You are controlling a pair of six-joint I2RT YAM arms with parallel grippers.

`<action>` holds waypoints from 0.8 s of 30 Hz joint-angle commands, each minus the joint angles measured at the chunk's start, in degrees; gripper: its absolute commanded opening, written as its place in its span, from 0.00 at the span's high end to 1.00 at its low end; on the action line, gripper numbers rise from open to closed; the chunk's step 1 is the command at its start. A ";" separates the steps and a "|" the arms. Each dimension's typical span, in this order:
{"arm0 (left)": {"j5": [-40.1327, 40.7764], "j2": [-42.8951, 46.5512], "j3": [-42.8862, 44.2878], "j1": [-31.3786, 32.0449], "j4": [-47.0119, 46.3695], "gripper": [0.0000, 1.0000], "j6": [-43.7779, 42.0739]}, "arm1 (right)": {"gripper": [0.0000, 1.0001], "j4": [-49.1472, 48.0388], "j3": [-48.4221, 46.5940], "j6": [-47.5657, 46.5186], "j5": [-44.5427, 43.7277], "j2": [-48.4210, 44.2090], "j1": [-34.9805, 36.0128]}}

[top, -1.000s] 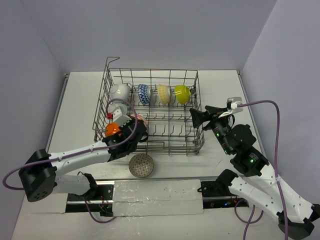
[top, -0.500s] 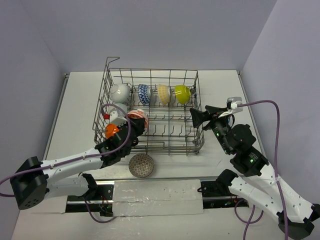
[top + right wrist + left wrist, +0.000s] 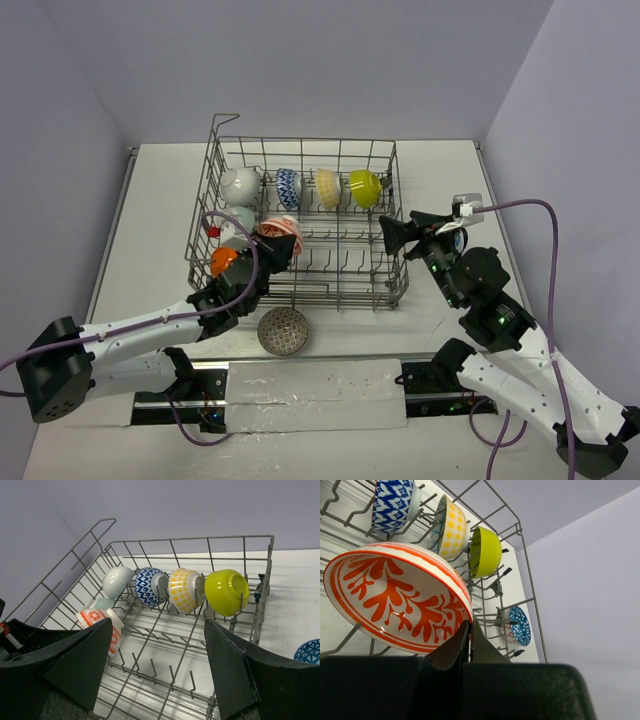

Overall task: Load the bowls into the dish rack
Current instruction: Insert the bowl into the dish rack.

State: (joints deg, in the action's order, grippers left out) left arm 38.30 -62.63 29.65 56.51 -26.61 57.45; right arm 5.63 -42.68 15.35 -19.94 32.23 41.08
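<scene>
The left hand (image 3: 469,642) pinches the red-white bowl (image 3: 395,595) by its rim, tilted on edge inside the dish rack (image 3: 310,140) at its left, apparently to seat it upright there; the right hand (image 3: 158,622) stands wide and empty.

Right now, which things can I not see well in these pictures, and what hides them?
Light-blue bowl beside the dish rack: cut by the right wrist view's edge; the right arm covers it from above.
Orange bowl: top view, half under the left arm.
Red-white bowl: left wrist view, the left gripper hides part of its rim.
</scene>
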 commanded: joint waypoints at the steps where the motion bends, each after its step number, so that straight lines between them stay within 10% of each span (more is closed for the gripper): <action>1: -5.52 1.28 2.60 0.62 -2.05 1.00 -2.78 | 0.19 -2.20 0.22 -0.33 -0.80 0.38 -0.39; 24: -28.01 7.44 8.14 -13.70 14.66 1.00 -9.38 | 0.19 -1.94 0.05 -0.59 -1.15 1.26 -0.39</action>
State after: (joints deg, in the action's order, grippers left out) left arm 16.40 -56.69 35.31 45.43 -12.23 49.78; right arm 5.63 -42.68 15.33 -20.12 33.15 41.08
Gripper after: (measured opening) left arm 0.006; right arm 0.812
